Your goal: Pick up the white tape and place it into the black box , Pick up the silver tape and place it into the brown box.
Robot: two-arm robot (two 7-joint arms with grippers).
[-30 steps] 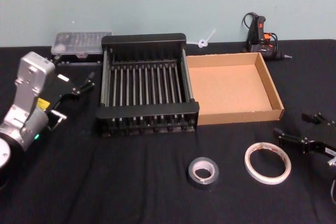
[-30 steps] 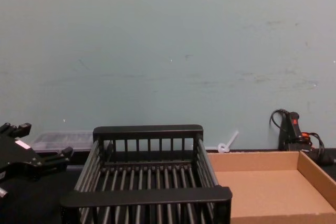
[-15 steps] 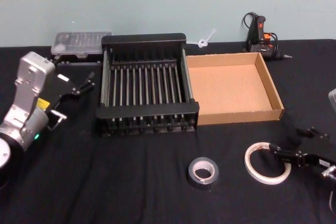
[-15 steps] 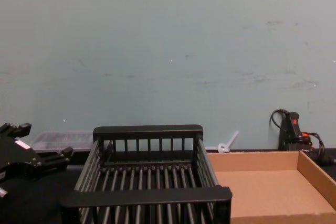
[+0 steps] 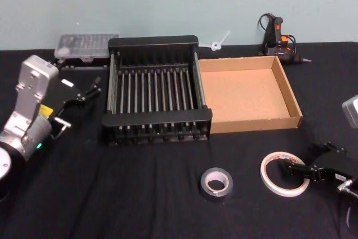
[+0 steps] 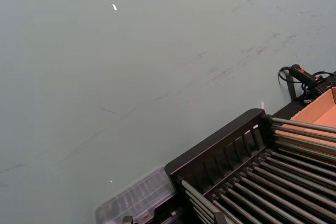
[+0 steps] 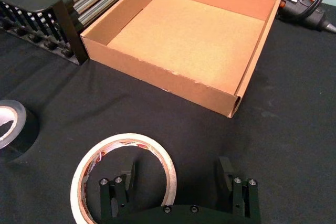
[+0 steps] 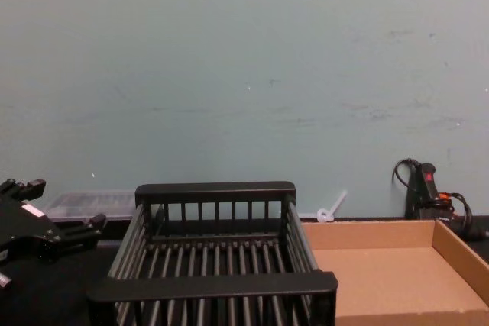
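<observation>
The white tape (image 5: 285,173) lies flat on the black tabletop (image 5: 140,194) near its front right corner, in front of the brown box (image 5: 249,94). My right gripper (image 7: 176,182) is at the ring with its fingers (image 7: 119,188) spread: one finger stands inside the hole, the other outside, so the ring's right rim sits between them. I cannot tell whether either finger touches it.

The silver tape (image 5: 216,184) lies flat to the ring's left, apart from it, in front of the black box (image 5: 155,89). Both boxes stand side by side at the middle of the tabletop, the black one on the left, their walls touching or nearly so, and neither holds anything.

My left gripper (image 5: 83,94) hangs parked with its fingers spread near the left edge, beside the black box. A clear plastic case (image 5: 86,46) and a glue gun (image 5: 278,40) sit along the back edge under a pale green wall (image 8: 244,74).
</observation>
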